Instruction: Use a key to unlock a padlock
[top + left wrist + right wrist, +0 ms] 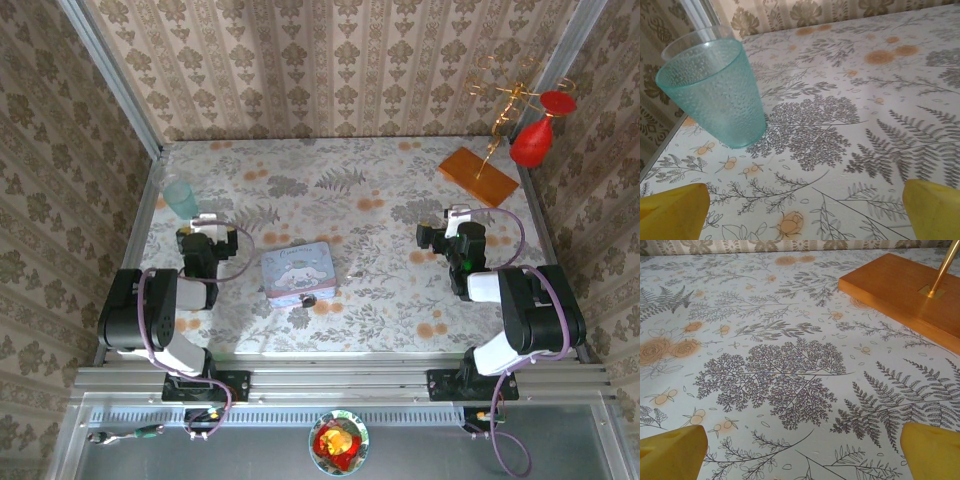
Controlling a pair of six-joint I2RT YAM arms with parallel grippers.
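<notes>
Dark metal padlock (311,298) lies rightward and back toward the bases from the nearer left end effector (207,218). Its fingers and those of the right end effector (458,212) are spread apart.

A lab booth dressed as a home is suggested: damask wallpaper (330,70) is hung on panel walls, the desk (380,195) is covered in floral print, and aluminium rails (340,378) are seen along its near edge.

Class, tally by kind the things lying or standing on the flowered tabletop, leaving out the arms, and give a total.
Teal cup: 1
Pastel tin: 1
Padlock: 1
Small dark piece near it, too small to name: 1
Wooden stand with brass rod: 1
Total: 5
</notes>
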